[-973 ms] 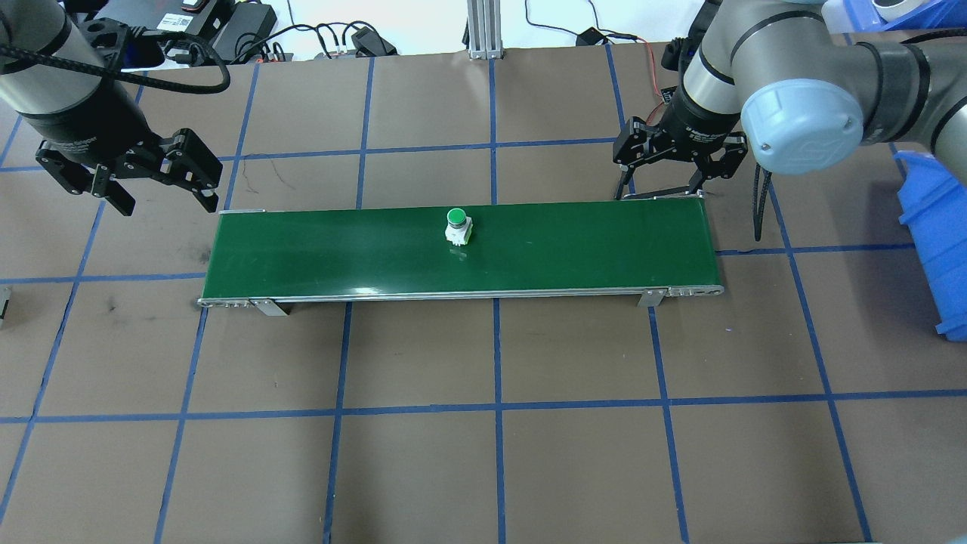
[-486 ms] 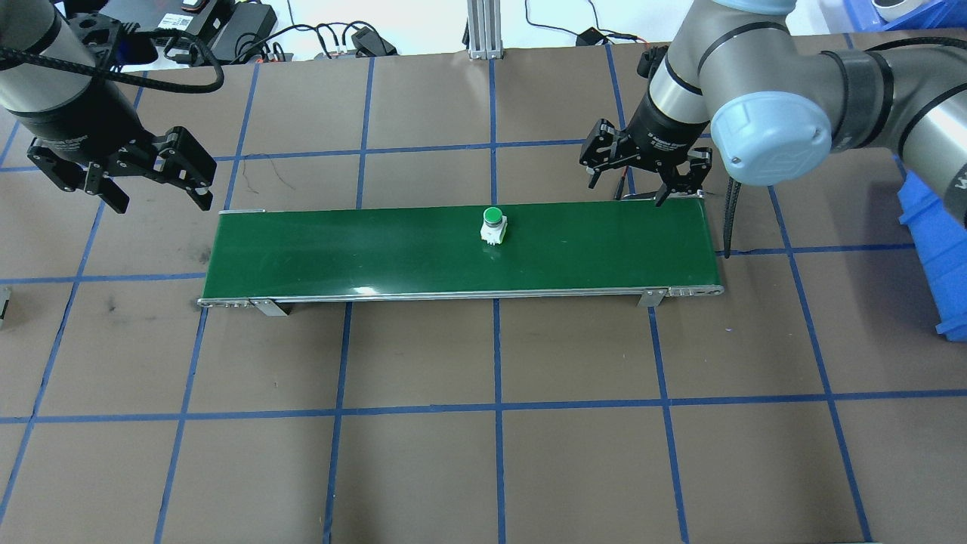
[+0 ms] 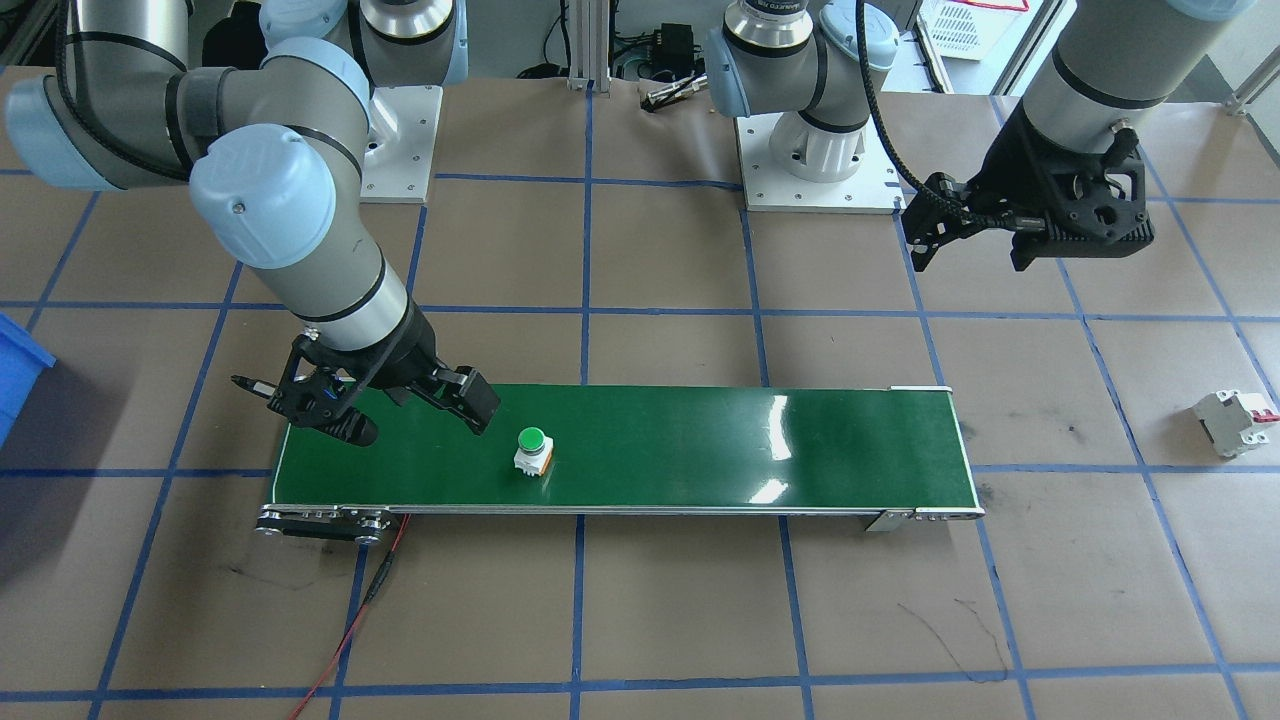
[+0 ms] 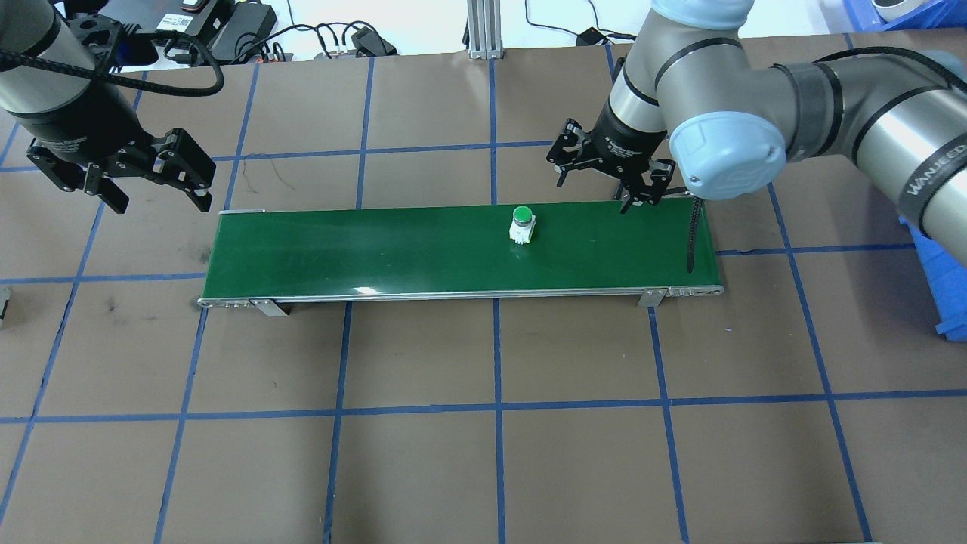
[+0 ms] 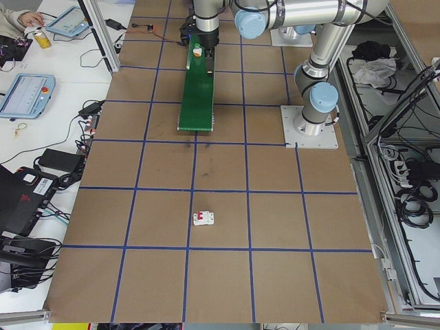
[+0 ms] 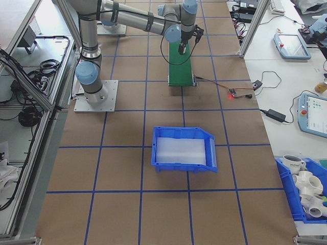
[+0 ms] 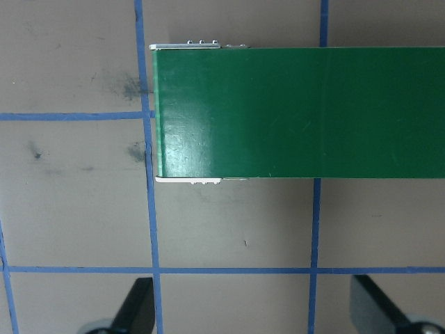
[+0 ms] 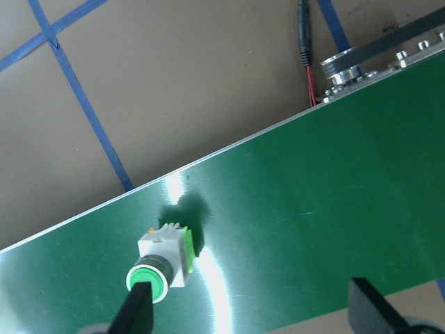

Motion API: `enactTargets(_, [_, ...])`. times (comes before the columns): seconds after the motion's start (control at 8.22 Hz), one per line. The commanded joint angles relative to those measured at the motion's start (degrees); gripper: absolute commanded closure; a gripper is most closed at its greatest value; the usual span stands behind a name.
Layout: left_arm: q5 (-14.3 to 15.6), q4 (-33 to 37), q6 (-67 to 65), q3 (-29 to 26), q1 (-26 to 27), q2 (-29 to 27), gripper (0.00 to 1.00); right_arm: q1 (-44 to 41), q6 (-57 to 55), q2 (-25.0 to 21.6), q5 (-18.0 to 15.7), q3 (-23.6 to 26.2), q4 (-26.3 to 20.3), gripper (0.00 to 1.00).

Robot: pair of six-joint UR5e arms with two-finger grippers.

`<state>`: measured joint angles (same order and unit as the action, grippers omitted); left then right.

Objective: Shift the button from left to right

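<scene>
A green-capped button (image 4: 522,224) stands upright on a long green conveyor belt (image 4: 363,253) laid across the brown, blue-taped worktop (image 4: 483,453), sitting right of the belt's middle in the overhead view and toward its far edge. The right gripper (image 4: 604,168) hangs above the belt's far edge just beyond the button, its two fingers spread apart and holding nothing; in the right wrist view the button (image 8: 161,261) lies on the belt close to one dark fingertip (image 8: 135,309). The left gripper (image 4: 125,174) hovers off the belt's opposite end over bare worktop, its fingers likewise wide apart and empty, with the belt's end (image 7: 208,111) in the upper right of its wrist camera's view. A white circuit breaker with a red lever (image 3: 1236,422) lies alone on the worktop well apart from the belt, and a blue bin (image 6: 184,148) sits beyond the belt's other end.
</scene>
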<state>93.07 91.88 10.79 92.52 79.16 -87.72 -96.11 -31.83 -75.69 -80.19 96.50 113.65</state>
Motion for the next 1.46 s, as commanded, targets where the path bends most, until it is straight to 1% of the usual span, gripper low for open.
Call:
enactTargets(0.0, [-0.08,-0.04,0.03,0.03,0.39,0.01,0.0,-1.37,-2.45,3.34,0.03,-0.09,5.6,0.0])
enactTargets(0.24, [-0.08,-0.04,0.03,0.03,0.39,-0.17,0.0,-1.45,-0.61,5.27,-0.84,-0.09,5.7,0.0])
enactTargets(0.36, [-0.08,-0.04,0.03,0.03,0.47,0.0,0.0,-1.45,1.75,6.42,-3.37,0.35,5.36,0.01])
enactTargets(0.49, [-0.08,-0.04,0.11,0.03,0.47,0.01,0.0,-1.37,2.47,6.69,-7.48,1.92,5.18,0.02])
enactTargets(0.61, [-0.08,-0.04,0.11,0.11,0.47,0.09,0.0,-1.37,2.56,6.69,-9.61,3.24,5.0,0.05])
enactTargets(0.73, [0.01,-0.04,0.11,0.03,0.47,0.09,0.0,-1.37,4.39,6.69,-12.5,3.51,3.09,0.14])
enactTargets(0.85, [0.01,-0.04,0.11,0.03,0.47,0.01,0.0,-1.19,6.85,6.26,-13.49,3.17,1.76,0.38])
enactTargets(0.97, [0.01,-0.04,0.11,-0.06,0.47,0.01,0.0,-0.15,8.0,6.08,-13.59,2.9,1.66,0.8])
enactTargets(1.09, [0.01,-0.04,0.11,0.02,0.47,0.01,0.0,1.87,9.93,5.64,-13.68,2.47,1.66,0.97])
enactTargets(1.22, [-0.25,-0.12,-0.58,-0.06,0.47,-0.17,0.0,4.24,12.91,4.77,-13.59,2.38,1.57,1.0])
enactTargets(1.34, [0.0,-0.12,0.11,-0.06,0.39,-0.08,0.0,5.74,15.11,4.41,-13.59,2.29,1.57,1.0])
